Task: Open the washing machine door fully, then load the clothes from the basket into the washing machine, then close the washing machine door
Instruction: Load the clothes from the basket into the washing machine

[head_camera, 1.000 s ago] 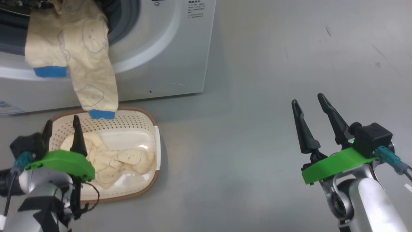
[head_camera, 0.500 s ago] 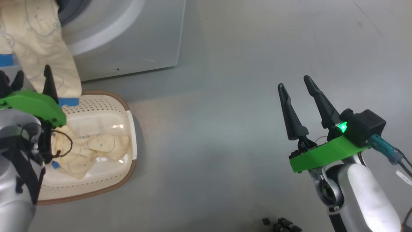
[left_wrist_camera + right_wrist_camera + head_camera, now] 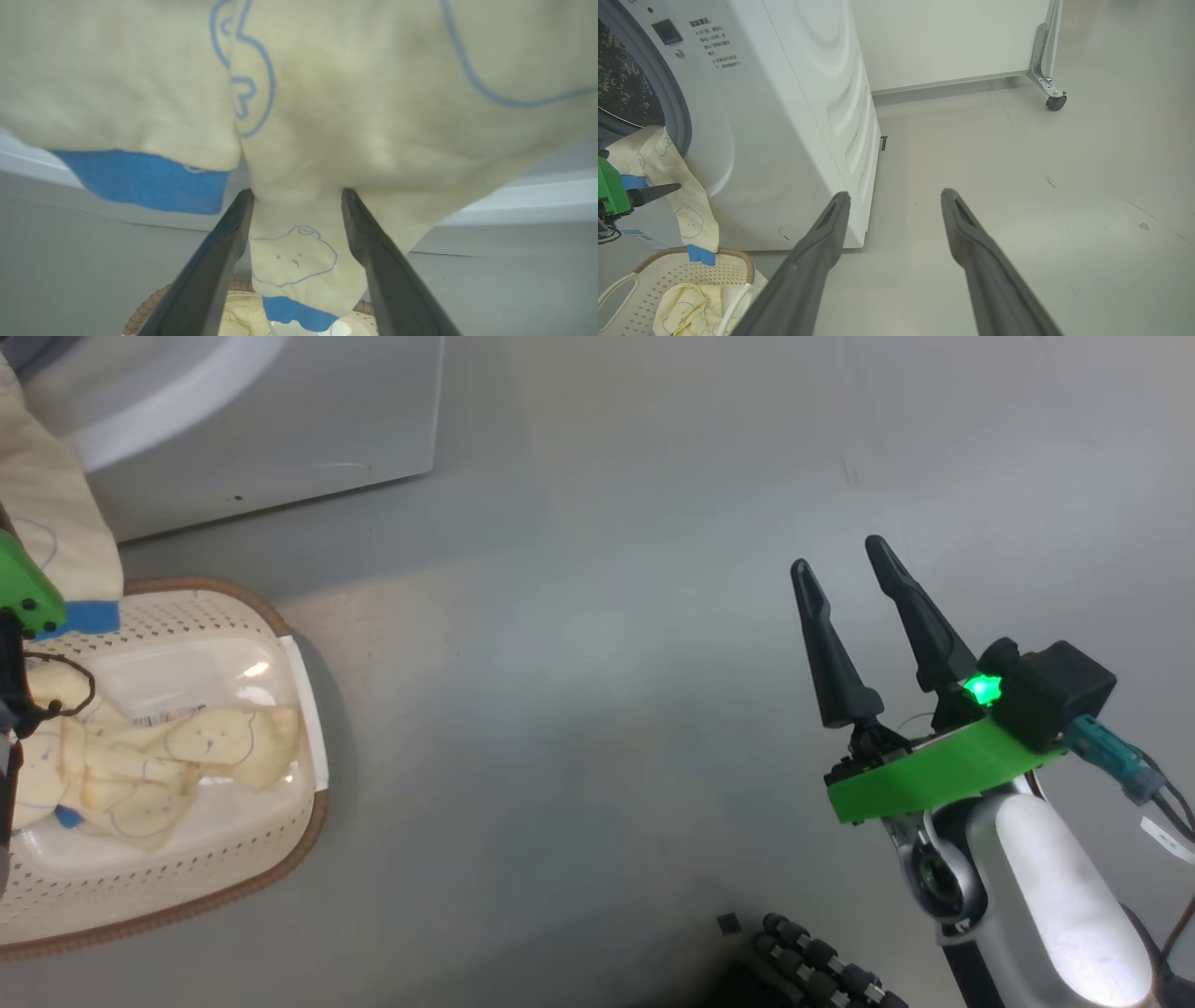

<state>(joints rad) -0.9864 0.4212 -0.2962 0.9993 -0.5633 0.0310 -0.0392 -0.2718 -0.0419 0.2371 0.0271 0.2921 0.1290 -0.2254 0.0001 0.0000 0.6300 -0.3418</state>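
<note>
The white washing machine (image 3: 784, 116) stands at the left with its porthole open; its door is out of view. One of the clothes (image 3: 373, 93), cream with blue cuffs, hangs out of the porthole over the basket (image 3: 233, 845). More clothes (image 3: 187, 747) lie in the basket. My left gripper (image 3: 296, 193) is open, its tips right at the hanging cloth, with one leg of the garment hanging between the fingers. In the right wrist view one of its fingers (image 3: 654, 191) points at that garment (image 3: 686, 205). My right gripper (image 3: 840, 560) stands open and empty over bare floor at the right.
Grey floor stretches right of the washing machine (image 3: 280, 429). A white panel on a caster (image 3: 1055, 100) stands at the back. A black ridged part (image 3: 812, 961) shows at the head view's bottom edge.
The head camera has swung right, sliding the machine and basket toward the left edge. My left gripper has come down from above the basket to the hanging garment. The right gripper stays open.
</note>
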